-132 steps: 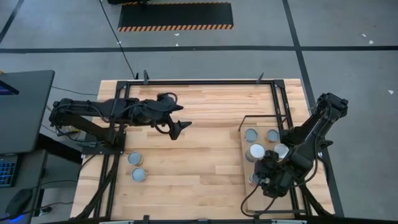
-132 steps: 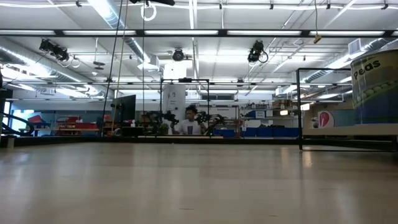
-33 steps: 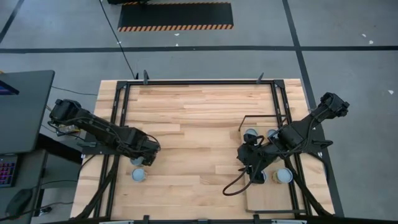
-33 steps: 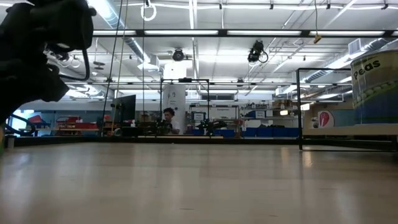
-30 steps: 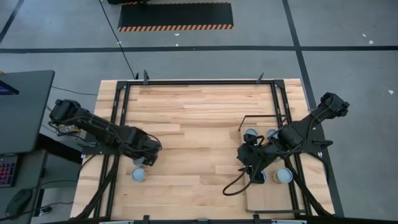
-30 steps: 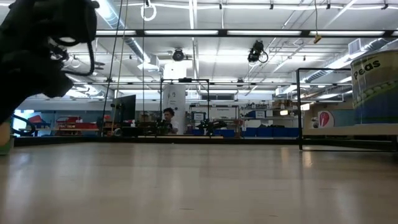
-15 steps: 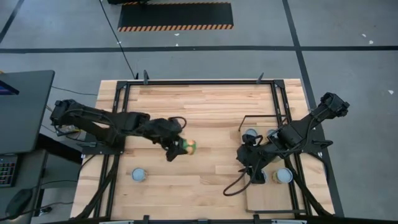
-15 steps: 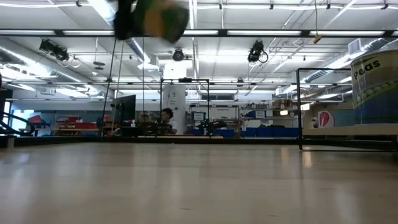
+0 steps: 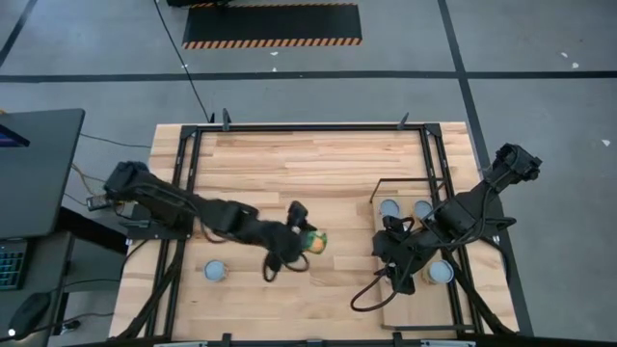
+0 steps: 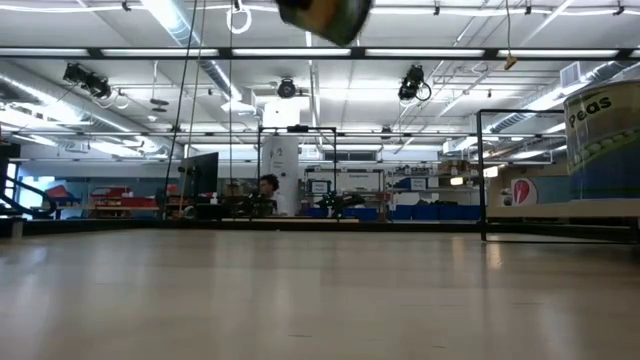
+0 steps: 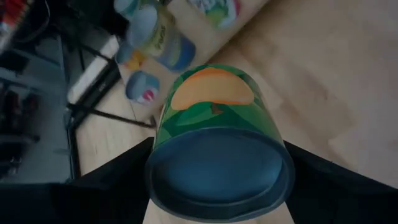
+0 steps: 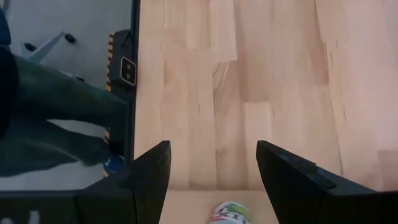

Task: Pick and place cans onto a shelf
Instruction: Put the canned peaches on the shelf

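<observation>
High view: left gripper [image 9: 301, 241] pinching green can [image 9: 314, 241] mid-table, shelfward; right gripper [image 9: 397, 268] spread above shelf [image 9: 410, 306]; one can [image 9: 215, 271] left.

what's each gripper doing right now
Left gripper: closed on a green can, carried above the table.
Right gripper: open, holding nothing.

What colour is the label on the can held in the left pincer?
Green with an orange patch, on the can in the left pincer; clearest in the left wrist view.
</observation>
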You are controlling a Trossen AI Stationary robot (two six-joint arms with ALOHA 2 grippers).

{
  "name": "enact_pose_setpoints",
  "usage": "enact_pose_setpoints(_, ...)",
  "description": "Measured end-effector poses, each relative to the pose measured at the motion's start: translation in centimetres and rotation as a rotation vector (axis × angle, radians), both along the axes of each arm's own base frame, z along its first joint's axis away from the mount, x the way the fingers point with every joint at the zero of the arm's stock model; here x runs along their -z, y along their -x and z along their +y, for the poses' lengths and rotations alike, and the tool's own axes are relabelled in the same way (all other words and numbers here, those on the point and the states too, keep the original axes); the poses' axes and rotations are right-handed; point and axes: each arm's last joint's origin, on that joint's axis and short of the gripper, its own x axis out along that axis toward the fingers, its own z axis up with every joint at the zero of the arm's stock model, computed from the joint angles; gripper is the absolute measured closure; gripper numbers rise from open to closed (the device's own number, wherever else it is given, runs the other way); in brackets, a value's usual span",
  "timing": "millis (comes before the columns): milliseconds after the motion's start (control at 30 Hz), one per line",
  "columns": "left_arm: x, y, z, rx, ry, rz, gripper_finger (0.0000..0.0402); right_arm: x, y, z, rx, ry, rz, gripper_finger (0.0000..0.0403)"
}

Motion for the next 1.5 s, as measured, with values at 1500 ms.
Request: enact_pose_setpoints(1500,11.6,-8.6,2.2,-0.471,0.299,0.693,0.0088,-0.2,-1.3,-1.5,-0.198,0.088,-0.053,0.0095)
